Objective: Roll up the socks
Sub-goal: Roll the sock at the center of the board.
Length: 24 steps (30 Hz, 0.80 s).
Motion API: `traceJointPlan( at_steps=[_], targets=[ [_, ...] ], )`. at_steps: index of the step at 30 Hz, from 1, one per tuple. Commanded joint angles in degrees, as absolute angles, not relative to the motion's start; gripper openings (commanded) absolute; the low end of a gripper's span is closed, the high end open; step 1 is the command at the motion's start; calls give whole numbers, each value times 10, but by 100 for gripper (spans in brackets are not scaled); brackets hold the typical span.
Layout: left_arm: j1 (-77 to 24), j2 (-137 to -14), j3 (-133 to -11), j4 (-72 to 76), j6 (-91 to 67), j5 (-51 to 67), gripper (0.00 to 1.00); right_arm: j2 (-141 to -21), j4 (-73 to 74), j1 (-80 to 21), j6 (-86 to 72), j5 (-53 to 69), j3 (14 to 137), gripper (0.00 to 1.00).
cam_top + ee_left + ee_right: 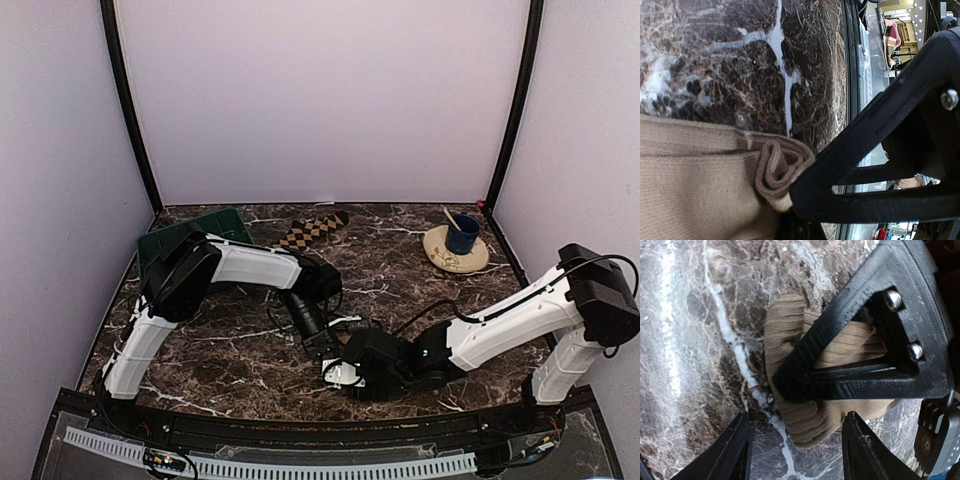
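Pinching the curled end of the tan sock [700,190], the left gripper [790,210] has its fingers clamped on the fabric, and the unrolled length runs flat away from them. The right gripper [797,452], fingers apart, faces the roll just ahead of its gap. Both arms bend low over the near-centre table [400,270], with the checkered sock [312,230] well apart at the far side.

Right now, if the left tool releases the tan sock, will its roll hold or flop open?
Probably loosens: the tan sock is soft ribbed knit, its curled end pinched by the left tool. Likely floppy and light: the flat part lies limp on the marble table. Pushed, it should bunch rather than slide.
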<state>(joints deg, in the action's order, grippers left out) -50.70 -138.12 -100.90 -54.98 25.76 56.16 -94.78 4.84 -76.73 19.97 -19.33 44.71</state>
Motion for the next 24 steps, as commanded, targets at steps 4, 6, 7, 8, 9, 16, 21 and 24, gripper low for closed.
traceJointPlan(
  at_steps=[4, 6, 7, 8, 9, 16, 21, 24],
  targets=[
    [-502, -1413, -1008, -541, 271, 483, 0, -982, 110, -739, 219, -145, 475, 51],
    [-501, -1413, -1010, -543, 272, 484, 0, -984, 120, -737, 216, -136, 477, 48],
    [-501, -1413, -1011, -544, 272, 484, 0, -987, 125, -735, 215, -133, 478, 47],
    [-500, -1413, -1012, -545, 272, 483, 0, -990, 131, -732, 213, -129, 480, 45],
    [-499, -1413, -1012, -545, 272, 484, 0, -993, 137, -729, 210, -124, 482, 43],
    [-498, -1413, -1015, -547, 272, 482, 0, -1001, 169, -715, 178, -107, 485, 34],
    [-495, -1413, -1018, -550, 272, 480, 0, -1011, 185, -710, 146, -82, 486, 23],
    [-492, -1412, -1020, -554, 271, 477, 0, -1012, 193, -708, 127, -69, 487, 18]
  ],
)
